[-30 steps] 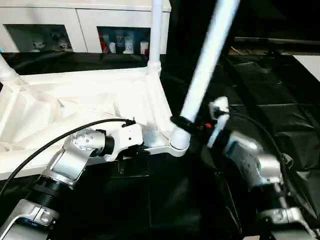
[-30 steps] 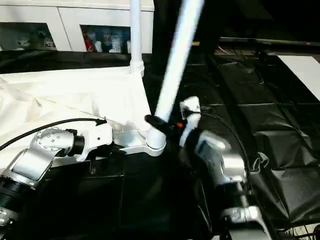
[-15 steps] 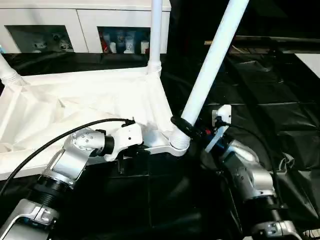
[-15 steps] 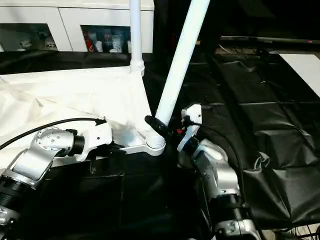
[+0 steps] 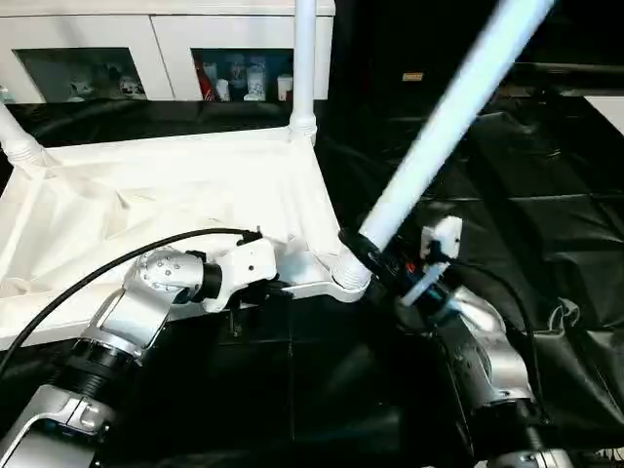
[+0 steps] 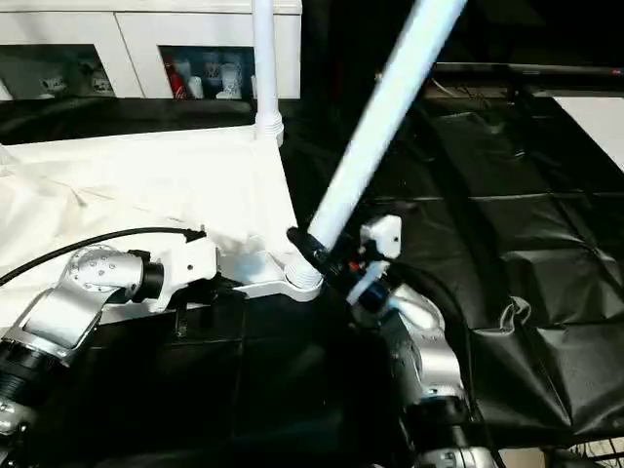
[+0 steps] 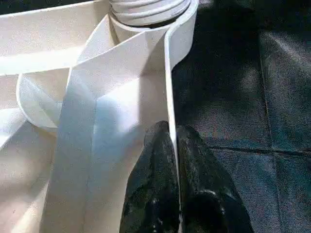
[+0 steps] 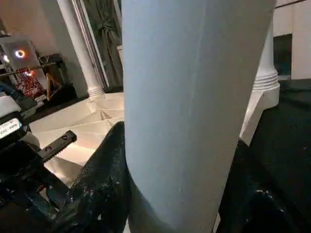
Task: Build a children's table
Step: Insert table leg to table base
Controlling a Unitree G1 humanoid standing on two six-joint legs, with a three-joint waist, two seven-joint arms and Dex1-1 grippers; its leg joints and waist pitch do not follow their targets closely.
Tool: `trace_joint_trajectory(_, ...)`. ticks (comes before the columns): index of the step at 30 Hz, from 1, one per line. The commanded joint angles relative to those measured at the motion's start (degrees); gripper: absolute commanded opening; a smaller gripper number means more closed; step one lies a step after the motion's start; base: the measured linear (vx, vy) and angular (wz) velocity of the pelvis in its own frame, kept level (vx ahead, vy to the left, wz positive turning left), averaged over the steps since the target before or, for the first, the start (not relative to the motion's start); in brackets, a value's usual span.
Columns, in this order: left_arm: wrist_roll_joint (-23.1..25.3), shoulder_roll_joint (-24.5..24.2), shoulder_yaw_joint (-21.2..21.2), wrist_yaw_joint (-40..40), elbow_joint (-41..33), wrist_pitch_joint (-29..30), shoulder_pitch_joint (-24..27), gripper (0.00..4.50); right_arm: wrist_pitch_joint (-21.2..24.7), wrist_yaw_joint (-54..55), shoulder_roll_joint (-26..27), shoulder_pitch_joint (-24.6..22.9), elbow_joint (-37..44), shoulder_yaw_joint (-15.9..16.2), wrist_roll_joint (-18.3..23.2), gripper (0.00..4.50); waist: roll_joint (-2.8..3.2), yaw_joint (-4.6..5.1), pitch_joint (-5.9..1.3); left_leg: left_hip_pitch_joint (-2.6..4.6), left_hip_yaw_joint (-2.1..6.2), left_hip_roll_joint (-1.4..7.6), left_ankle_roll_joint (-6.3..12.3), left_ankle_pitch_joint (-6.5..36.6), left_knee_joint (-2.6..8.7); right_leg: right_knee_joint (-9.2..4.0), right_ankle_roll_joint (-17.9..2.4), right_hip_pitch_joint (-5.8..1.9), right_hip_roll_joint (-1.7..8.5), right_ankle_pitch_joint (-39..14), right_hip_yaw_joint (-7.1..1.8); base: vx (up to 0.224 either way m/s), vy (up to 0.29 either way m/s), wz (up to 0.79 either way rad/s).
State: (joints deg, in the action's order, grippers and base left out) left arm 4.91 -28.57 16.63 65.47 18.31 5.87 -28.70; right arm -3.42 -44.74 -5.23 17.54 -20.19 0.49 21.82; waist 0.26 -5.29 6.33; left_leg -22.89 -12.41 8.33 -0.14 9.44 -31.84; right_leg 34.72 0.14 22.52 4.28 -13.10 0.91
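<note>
The children's table top (image 5: 175,195) lies upside down, ribbed side up, on black sheeting. One white leg (image 5: 304,58) stands upright in the far right corner socket, and another leg (image 5: 15,141) rises at the far left corner. My left gripper (image 7: 170,128) is shut on the thin rim (image 7: 169,73) of the top beside the near right corner socket (image 5: 346,275). My right gripper (image 5: 375,258) is shut on the lower end of a third leg (image 5: 439,127), just above that socket. This leg leans steeply up and to the right, with black fingers (image 8: 102,184) on both sides of it.
A white glass-door cabinet (image 5: 146,49) with small items inside stands behind the top. Creased black sheeting (image 5: 526,195) covers the ground to the right. A pale sheet (image 5: 609,107) shows at the far right edge.
The held leg has tipped further to the right, its upper end swinging out while its foot stays by the near right socket. My right forearm has shifted with it. The left gripper has stayed put.
</note>
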Motion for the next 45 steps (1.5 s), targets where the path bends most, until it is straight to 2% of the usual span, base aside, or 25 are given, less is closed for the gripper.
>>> trace_joint_trajectory(1, 0.6, -0.1, 0.3, -1.3, 0.7, -0.8, -0.9, 0.00, 1.3, 1.6, -1.4, -3.1, -3.8, 1.2, -4.5, 1.84, 0.48, 0.28, -1.92, 2.62, 3.42, 5.80, -3.00, 23.9, 5.52, -5.63, -9.5, 0.48, 5.29, -19.2, -3.01, 0.000, 0.000, 0.00)
trace_joint_trajectory(7, 0.7, 0.2, 0.6, -1.4, 1.3, -1.3, -1.1, 0.00, 1.2, 0.8, -2.9, -4.4, -1.6, 4.3, -7.0, 1.84, 0.31, 0.29, -1.91, 2.53, 3.24, 5.88, -2.31, 22.4, 5.54, -5.68, -9.2, 0.44, 5.23, -18.6, -3.06, 0.000, 0.000, 0.00)
trace_joint_trajectory(8, 0.7, 0.2, 0.6, -1.4, 1.3, -1.4, -1.1, 0.00, 1.9, 0.4, -3.2, -4.4, -1.1, 4.9, -7.2, 1.84, -0.21, 0.37, -1.92, 2.46, 3.15, 5.85, -1.99, 22.0, 5.50, -5.63, -9.1, 0.35, 5.14, -18.5, -3.02, 0.000, 0.000, 0.00)
trace_joint_trajectory(10, 0.8, 0.1, 0.7, -1.4, 1.2, -1.7, -0.9, 0.00, 3.5, -0.4, -4.0, -4.0, -0.4, 6.0, -7.5, 1.84, -0.18, 0.30, -1.86, 2.42, 3.08, 5.83, -1.41, 21.3, 5.41, -5.70, -9.0, 0.36, 5.28, -19.0, -3.09, 0.000, 0.000, 0.00)
trace_joint_trajectory(11, 0.8, 0.1, 0.7, -1.4, 1.1, -1.7, -0.9, 0.00, 4.1, -1.0, -4.3, -3.8, -0.2, 6.5, -7.6, 1.84, -0.77, 0.48, -1.87, 2.32, 2.97, 5.85, -1.22, 21.2, 5.42, -5.79, -8.7, 0.36, 5.20, -20.0, -3.06, 0.000, 0.000, 0.00)
trace_joint_trajectory(12, 0.7, 0.1, 0.8, -1.4, 1.1, -1.7, -0.9, 0.00, 4.4, -1.3, -4.6, -3.6, -0.1, 6.7, -7.7, 1.84, -0.43, 0.37, -1.84, 2.33, 3.11, 5.88, -1.31, 21.3, 5.39, -5.79, -8.6, 0.45, 5.40, -21.1, -3.11, 0.000, 0.000, 0.00)
trace_joint_trajectory(13, 0.7, 0.0, 0.9, -1.3, 0.9, -1.7, -0.7, 0.00, 5.1, -1.8, -4.8, -3.2, 0.0, 7.1, -7.7, 1.84, -1.17, 0.60, -1.81, 2.27, 2.99, 5.82, -1.10, 21.3, 5.40, -5.87, -8.5, 0.41, 5.26, -21.6, -3.05, 0.000, 0.000, 0.00)
trace_joint_trajectory(15, 0.5, -0.5, 0.9, -1.0, 0.1, -1.6, 0.0, 0.00, 7.0, -3.2, -5.5, -1.6, -0.1, 8.0, -7.7, 1.84, -1.10, 0.53, -1.76, 2.23, 3.11, 5.83, -0.89, 20.8, 5.34, -5.91, -8.2, 0.45, 5.49, -23.1, -3.16, 0.000, 0.000, 0.00)
trace_joint_trajectory(17, 0.4, -0.8, 1.0, -0.8, -0.6, -1.5, 0.7, 0.00, 8.3, -4.9, -6.1, -0.2, -0.5, 8.9, -7.7, 1.84, -1.78, 0.66, -1.83, 2.30, 3.05, 5.89, -0.68, 20.4, 5.25, -5.94, -8.0, 0.47, 5.52, -23.7, -3.15, 0.000, 0.000, 0.00)
trace_joint_trajectory(18, 0.4, -0.9, 1.0, -0.8, -0.8, -1.5, 0.9, 0.00, 8.8, -5.2, -6.3, 0.2, -0.6, 9.2, -7.7, 1.84, -1.60, 0.62, -1.89, 2.31, 3.11, 5.92, -0.67, 20.0, 5.23, -5.84, -8.1, 0.47, 5.60, -23.3, -3.14, 0.000, 0.000, 0.00)
trace_joint_trajectory(19, 0.4, -0.9, 1.0, -0.8, -1.1, -1.5, 1.2, 0.00, 9.5, -5.9, -6.7, 1.2, -1.2, 9.8, -7.8, 1.84, -1.73, 0.77, -1.90, 2.16, 3.09, 5.91, -0.61, 19.3, 5.27, -5.74, -8.1, 0.38, 5.41, -22.4, -3.04, 0.000, 0.000, 0.00)
trace_joint_trajectory(20, 0.4, -0.9, 1.0, -0.9, -1.2, -1.5, 1.3, 0.00, 9.9, -6.2, -6.8, 1.7, -1.6, 10.0, -7.8, 1.84, -2.20, 0.93, -1.92, 2.07, 2.97, 5.86, -0.33, 18.5, 5.23, -5.59, -8.2, 0.30, 5.26, -21.1, -2.95, 0.000, 0.000, 0.00)
trace_joint_trajectory(22, 0.4, -0.9, 1.0, -0.9, -1.2, -1.5, 1.3, 0.00, 10.7, -6.4, -7.0, 2.2, -1.9, 10.3, -7.7, 1.84, -2.01, 0.92, -1.97, 2.24, 2.81, 5.80, -0.19, 18.2, 5.10, -5.57, -8.5, 0.44, 5.22, -19.8, -3.03, 0.000, 0.000, 0.00)
trace_joint_trajectory(23, 0.4, -0.8, 0.9, -1.2, -1.2, -1.6, 1.5, 0.00, 11.3, -6.8, -7.2, 2.6, -2.1, 10.5, -7.5, 1.84, -2.76, 1.06, -2.06, 2.29, 2.62, 5.79, 0.00, 17.8, 4.99, -5.54, -8.5, 0.40, 5.07, -19.2, -2.97, 0.000, 0.000, 0.00)
trace_joint_trajectory(24, 0.4, -0.8, 0.7, -1.5, -1.2, -1.7, 1.7, 0.00, 11.9, -7.1, -7.3, 2.8, -2.2, 10.8, -7.6, 1.84, -3.07, 1.08, -2.14, 2.23, 2.60, 5.73, 0.39, 17.1, 4.86, -5.39, -8.7, 0.24, 5.10, -18.9, -2.92, 0.000, 0.000, 0.00)
trace_joint_trajectory(25, 0.4, -0.7, 0.7, -1.7, -1.2, -1.6, 1.8, 0.00, 12.2, -7.4, -7.3, 3.0, -2.4, 11.0, -7.7, 1.84, -2.77, 0.94, -2.06, 2.15, 2.64, 5.74, 0.68, 16.5, 4.81, -5.42, -8.7, 0.25, 5.27, -19.0, -2.99, 0.000, 0.000, 0.00)
trace_joint_trajectory(27, 0.4, -0.5, 0.6, -2.2, -1.4, -1.5, 2.0, 0.00, 12.7, -7.8, -7.6, 3.3, -3.1, 11.5, -8.4, 1.84, -3.70, 1.16, -2.14, 2.21, 2.51, 5.74, 0.75, 16.8, 4.72, -5.61, -8.3, 0.26, 5.23, -20.9, -2.97, 0.000, 0.000, 0.00)
trace_joint_trajectory(28, 0.3, -0.4, 0.5, -2.4, -1.5, -1.4, 2.0, 0.00, 12.8, -7.9, -7.7, 3.4, -3.4, 11.7, -8.8, 1.84, -3.51, 1.09, -2.07, 2.18, 2.66, 5.78, 0.63, 17.0, 4.73, -5.56, -8.2, 0.30, 5.42, -21.8, -3.00, 0.000, 0.000, 0.00)
trace_joint_trajectory(31, 0.4, -0.3, 0.5, -3.1, -1.8, -1.0, 2.3, 0.00, 13.2, -7.9, -7.8, 4.5, -4.4, 11.9, -9.2, 1.84, -4.02, 1.38, -1.99, 2.41, 2.81, 5.86, -0.38, 18.9, 4.81, -5.97, -7.1, 0.57, 5.51, -26.4, -3.07, 0.000, 0.000, 0.00)
trace_joint_trajectory(32, 0.4, -0.1, 0.4, -3.4, -2.1, -0.7, 2.4, 0.00, 13.3, -7.9, -7.9, 4.9, -4.8, 11.8, -9.2, 1.84, -3.93, 1.42, -1.95, 2.39, 2.89, 5.84, -0.57, 19.1, 4.82, -6.07, -6.9, 0.60, 5.55, -27.2, -3.10, 0.000, 0.000, 0.00)
trace_joint_trajectory(39, 0.3, -0.2, -0.1, -3.8, -2.5, -0.4, 3.1, 0.00, 13.6, -7.7, -7.8, 4.9, -5.1, 11.6, -9.5, 1.84, -4.06, 1.82, -1.82, 2.60, 2.94, 5.83, -1.35, 20.5, 4.91, -6.20, -6.2, 0.96, 5.38, -28.0, -3.18, 0.000, 0.000, 0.00)
trace_joint_trajectory(42, 0.3, -0.3, -0.1, -3.4, -2.0, -0.7, 3.0, 0.00, 13.3, -7.2, -7.7, 4.7, -4.9, 11.3, -9.8, 1.84, -3.50, 1.86, -1.66, 2.59, 2.87, 5.79, -1.46, 20.8, 5.01, -6.22, -6.4, 1.08, 5.19, -26.4, -3.27, 0.000, 0.000, 0.00)
trace_joint_trajectory(43, 0.2, -0.4, -0.1, -3.2, -1.7, -0.7, 2.8, 0.00, 12.8, -6.6, -7.5, 4.8, -5.1, 11.1, -9.9, 1.84, -3.61, 1.88, -1.66, 2.52, 2.90, 5.77, -1.45, 20.8, 4.98, -6.18, -6.5, 1.00, 5.25, -26.3, -3.27, 0.000, 0.000, 0.00)
trace_joint_trajectory(44, 0.2, -0.4, -0.1, -3.1, -1.6, -0.7, 2.8, 0.00, 12.6, -6.5, -7.4, 4.9, -5.2, 11.1, -10.0, 1.84, -3.24, 1.85, -1.52, 2.54, 2.94, 5.76, -1.69, 21.5, 5.07, -6.30, -6.6, 1.10, 5.25, -26.9, -3.31, 0.000, 0.000, 0.00)
trace_joint_trajectory(45, 0.2, -0.5, -0.2, -2.9, -1.4, -0.6, 2.6, 0.00, 12.2, -6.1, -7.3, 5.0, -5.5, 11.0, -10.1, 1.84, -3.39, 1.85, -1.50, 2.55, 3.05, 5.80, -1.82, 22.1, 5.08, -6.34, -6.5, 1.07, 5.40, -28.0, -3.31, 0.000, 0.000, 0.00)
